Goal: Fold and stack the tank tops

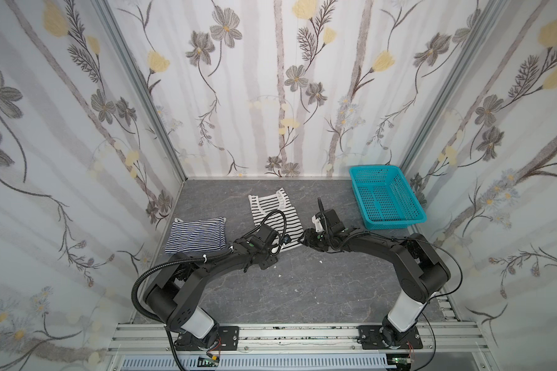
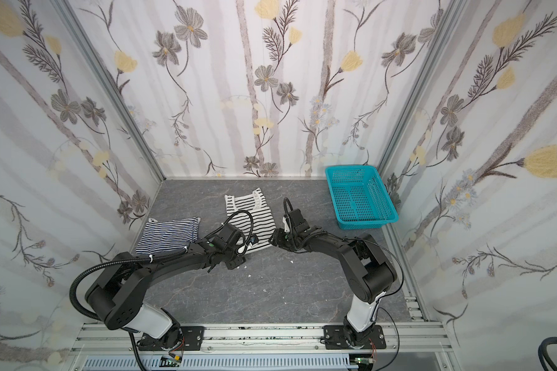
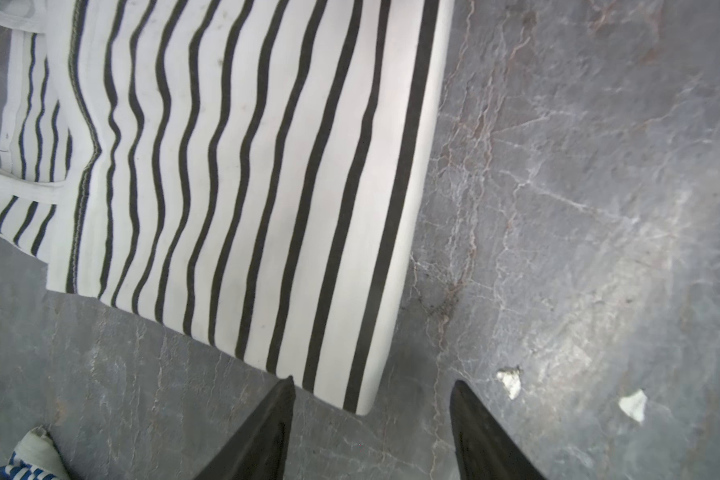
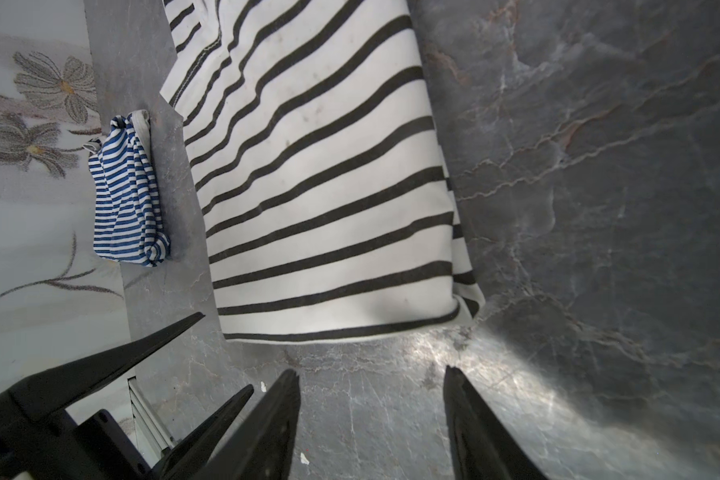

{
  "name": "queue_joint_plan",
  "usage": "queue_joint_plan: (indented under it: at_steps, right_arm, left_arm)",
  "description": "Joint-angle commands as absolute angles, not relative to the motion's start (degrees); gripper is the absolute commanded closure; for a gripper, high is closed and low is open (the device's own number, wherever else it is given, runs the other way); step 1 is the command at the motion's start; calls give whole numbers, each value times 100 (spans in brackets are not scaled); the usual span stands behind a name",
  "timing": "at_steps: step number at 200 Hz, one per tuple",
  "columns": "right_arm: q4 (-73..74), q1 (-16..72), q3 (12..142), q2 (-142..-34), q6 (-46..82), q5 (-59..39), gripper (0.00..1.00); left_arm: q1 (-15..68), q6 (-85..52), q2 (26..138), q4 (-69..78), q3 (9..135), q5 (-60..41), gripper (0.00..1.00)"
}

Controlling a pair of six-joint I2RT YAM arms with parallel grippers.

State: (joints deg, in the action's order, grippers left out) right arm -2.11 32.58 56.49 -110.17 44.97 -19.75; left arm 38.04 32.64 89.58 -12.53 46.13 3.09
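The black-and-white striped tank top [image 1: 275, 213] [image 2: 251, 214] lies folded flat mid-table, straps toward the back wall. The navy-and-white striped tank top [image 1: 196, 234] [image 2: 169, 236] lies folded to its left, apart from it. My left gripper [image 3: 373, 386] [image 1: 266, 259] hangs open over the bare table, and the black-striped top's [image 3: 246, 187] near left corner reaches between its fingertips. My right gripper [image 4: 371, 374] [image 1: 306, 240] is open and empty just short of the same top's [image 4: 329, 187] near edge, by its right corner. In the right wrist view the navy top [image 4: 127, 199] lies beyond.
A teal perforated basket [image 1: 387, 196] [image 2: 360, 197] stands empty at the back right by the wall. Small white scraps [image 3: 510, 381] [image 1: 279, 275] lie on the grey marbled table. Floral walls close three sides, and an aluminium rail [image 1: 290, 334] carries both arm bases at the front.
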Motion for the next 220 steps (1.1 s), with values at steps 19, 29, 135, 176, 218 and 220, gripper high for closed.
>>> queue_joint_plan:
  at_steps: [19,29,135,176,218,220]
  right_arm:
    - [71,3175,5651,-11227,4632,-1924,44]
    - [78,3149,5660,-11269,4632,-1916,44]
    - [-310,3086,6214,-11786,4542,-1824,52]
    - [-190,3101,6171,-11710,4540,-1905,81]
    - [-90,3097,6192,-11466,4544,-1983,100]
    - [-99,3095,6184,-11440,4544,-1975,100]
  left_arm:
    - [3710,3495,9212,-1036,4570,444,41]
    - [3675,3490,9279,-1037,4587,432,42]
    - [3559,3660,9431,-1064,4588,268,76]
    - [3548,3660,9452,-1071,4657,170,79]
    - [3626,3802,9434,-1299,4823,-24,86]
    - [3646,3820,9420,-1360,4836,-46,85]
